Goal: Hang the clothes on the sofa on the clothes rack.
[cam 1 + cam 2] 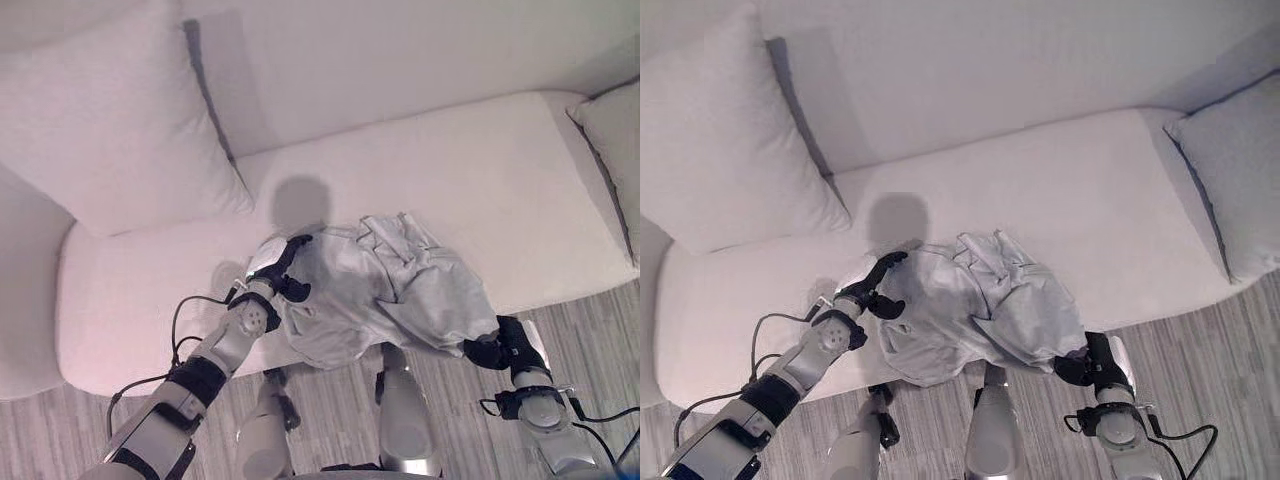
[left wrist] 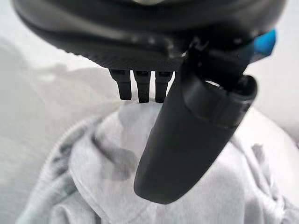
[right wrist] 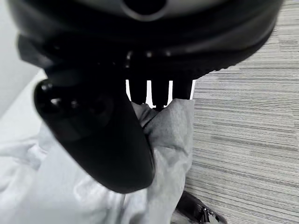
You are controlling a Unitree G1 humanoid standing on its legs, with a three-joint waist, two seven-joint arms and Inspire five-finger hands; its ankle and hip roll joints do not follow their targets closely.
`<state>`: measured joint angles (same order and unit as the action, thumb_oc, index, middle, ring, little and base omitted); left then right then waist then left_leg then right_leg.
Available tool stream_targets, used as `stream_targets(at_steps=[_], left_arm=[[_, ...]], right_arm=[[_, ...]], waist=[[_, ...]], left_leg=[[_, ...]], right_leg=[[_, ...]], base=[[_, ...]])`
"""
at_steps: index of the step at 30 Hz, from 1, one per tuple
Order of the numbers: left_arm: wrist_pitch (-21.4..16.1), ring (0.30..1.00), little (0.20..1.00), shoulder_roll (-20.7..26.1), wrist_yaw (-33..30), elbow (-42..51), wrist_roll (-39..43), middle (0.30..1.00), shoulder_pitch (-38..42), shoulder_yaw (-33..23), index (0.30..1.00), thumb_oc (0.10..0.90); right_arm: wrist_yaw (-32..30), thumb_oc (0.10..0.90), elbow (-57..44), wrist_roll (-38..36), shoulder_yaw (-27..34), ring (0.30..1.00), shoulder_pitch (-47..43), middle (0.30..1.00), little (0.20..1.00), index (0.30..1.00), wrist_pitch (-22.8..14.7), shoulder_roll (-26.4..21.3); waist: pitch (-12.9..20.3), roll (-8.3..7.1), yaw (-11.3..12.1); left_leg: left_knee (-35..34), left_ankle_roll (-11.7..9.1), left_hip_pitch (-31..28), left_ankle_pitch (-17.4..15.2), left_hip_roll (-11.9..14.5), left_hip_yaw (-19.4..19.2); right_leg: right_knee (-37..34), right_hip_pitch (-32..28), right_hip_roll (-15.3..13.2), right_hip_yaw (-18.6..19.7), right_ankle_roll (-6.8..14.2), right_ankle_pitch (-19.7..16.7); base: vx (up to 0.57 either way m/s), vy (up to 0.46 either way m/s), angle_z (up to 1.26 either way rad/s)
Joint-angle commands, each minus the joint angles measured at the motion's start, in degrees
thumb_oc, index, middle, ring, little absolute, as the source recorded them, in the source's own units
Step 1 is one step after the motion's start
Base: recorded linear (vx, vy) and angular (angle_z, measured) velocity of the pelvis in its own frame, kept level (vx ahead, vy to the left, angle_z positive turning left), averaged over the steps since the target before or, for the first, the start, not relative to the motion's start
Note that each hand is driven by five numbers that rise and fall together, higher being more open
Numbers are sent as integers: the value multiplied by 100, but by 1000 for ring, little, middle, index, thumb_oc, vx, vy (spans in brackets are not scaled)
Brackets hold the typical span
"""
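While the crumpled light-grey fabric garment (image 1: 385,290) lies bunched on the front edge of the white upholstered sofa (image 1: 480,180), with part of it spilling over the seat edge toward the grey striped floor (image 1: 600,330), both hands are at its opposite ends. The left hand (image 1: 285,270) sits at the garment's left side; in its wrist view the thumb and fingers hang apart over the cloth — still open, not yet pinching a fold. The right hand (image 1: 495,350) is at the lower right end, off the seat edge; its wrist view shows grey cloth caught between thumb and curled fingers, so it holds the garment.

Step in hand: pickup. Judged from the layout, only the right hand's grasp is established and the garment is not yet lifted (most of it rests on the cushion). No clothes rack appears in these views, so the hanging step lies ahead.

Next move calls for:
- closing the left hand on the cloth, then raising both hands together, so the cloth clears the seat without slipping from either pinch;
- spreading the hands apart to open out the bunched fabric;
- turning toward the rack.

Two white square pillows — one at the left (image 1: 110,120), one at the right (image 1: 615,150) — stand well apart from the work.
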<state>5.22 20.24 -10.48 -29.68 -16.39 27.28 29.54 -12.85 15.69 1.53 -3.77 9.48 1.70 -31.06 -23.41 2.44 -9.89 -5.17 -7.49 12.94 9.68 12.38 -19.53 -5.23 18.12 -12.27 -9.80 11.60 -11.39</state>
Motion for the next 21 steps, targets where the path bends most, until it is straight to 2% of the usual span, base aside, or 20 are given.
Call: stream_targets(at_steps=[1,5,6,7,8,15,21], left_arm=[[-185,900,900,48,-407,-343,-330,900,532,-159,900,800],[-178,900,900,31,-487,-482,-327,900,655,-108,900,800],[-177,498,498,17,-501,-530,-341,498,688,-88,498,532],[-181,498,498,15,-512,-552,-354,498,718,-67,498,532],[-191,300,300,42,-528,-532,-344,300,743,-65,300,400],[-245,300,300,4,-757,-413,-192,300,626,-188,300,400],[-331,300,300,134,-860,124,76,300,347,-498,300,400]], right_arm=[[-180,400,-493,-142,251,300,179,300,300,300,-388,-133],[-197,400,-518,-191,184,300,157,300,300,300,-434,-158],[-205,400,-532,-197,164,300,147,300,300,300,-445,-163],[-215,400,-538,-212,145,300,129,300,300,300,-465,-168],[-227,400,-535,-211,131,300,118,300,300,300,-482,-180],[-356,400,-447,-185,166,300,162,300,300,300,-553,-160],[-393,400,-308,-103,249,300,50,300,300,300,-477,-200]], waist=[[122,-316,1],[90,-369,-25],[84,-386,-36],[71,-403,-47],[67,-412,-49],[130,-390,-14],[323,-228,111]], left_leg=[[17,-607,-185,-76,873,-49],[17,-649,-105,-32,943,-69],[17,-662,-90,-15,968,-77],[17,-671,-78,-6,983,-82],[17,-678,-73,1,1000,-94],[17,-682,-120,-3,1024,-114],[17,-626,-314,-122,871,-25]], right_leg=[[23,298,225,-61,14,174],[23,405,272,-59,-8,151],[23,427,286,-62,-14,153],[23,448,299,-55,-19,145],[23,466,312,-57,-20,139],[23,416,315,-90,-56,178],[23,42,196,-217,-46,267]], base=[[-12,-61,-9],[-4,-42,-7],[5,-39,-1],[8,-37,2],[14,-32,3],[13,0,-1],[52,69,5]])
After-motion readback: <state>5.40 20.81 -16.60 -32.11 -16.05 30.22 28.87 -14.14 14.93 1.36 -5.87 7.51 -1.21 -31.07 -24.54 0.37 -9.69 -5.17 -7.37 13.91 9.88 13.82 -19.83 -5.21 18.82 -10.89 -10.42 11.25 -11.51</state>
